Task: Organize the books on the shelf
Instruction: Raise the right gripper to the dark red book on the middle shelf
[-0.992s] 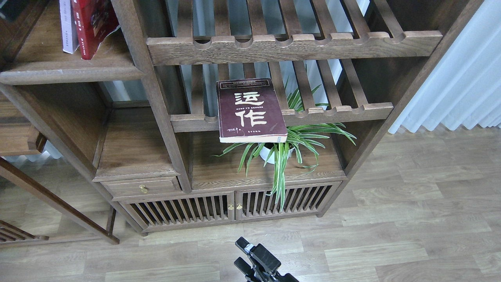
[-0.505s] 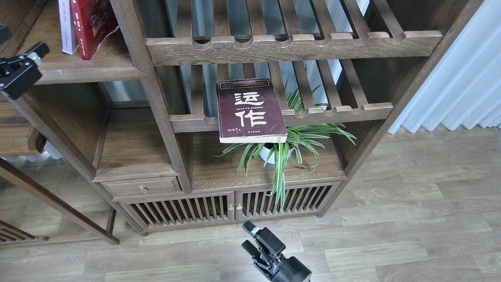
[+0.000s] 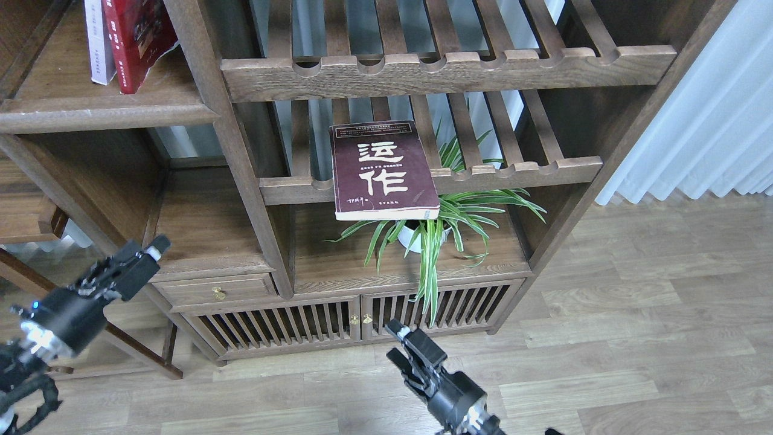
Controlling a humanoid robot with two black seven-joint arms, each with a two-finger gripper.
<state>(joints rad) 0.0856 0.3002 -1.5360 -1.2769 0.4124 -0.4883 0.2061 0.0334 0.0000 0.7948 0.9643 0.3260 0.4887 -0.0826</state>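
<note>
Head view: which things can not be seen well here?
- Red book and pale book: tops cut off by the upper edge.
- Plant pot: mostly hidden behind leaves and the maroon book.
- Left gripper: blurred, jaws unclear.
- Right gripper: dark, though its fingers can be told apart.

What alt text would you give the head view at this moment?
A maroon book lies flat on a slatted rack, overhanging its front rail above a potted plant. Two more books stand on the solid shelf at upper left. Both end effectors, left and right, hang low and hold nothing.
</note>
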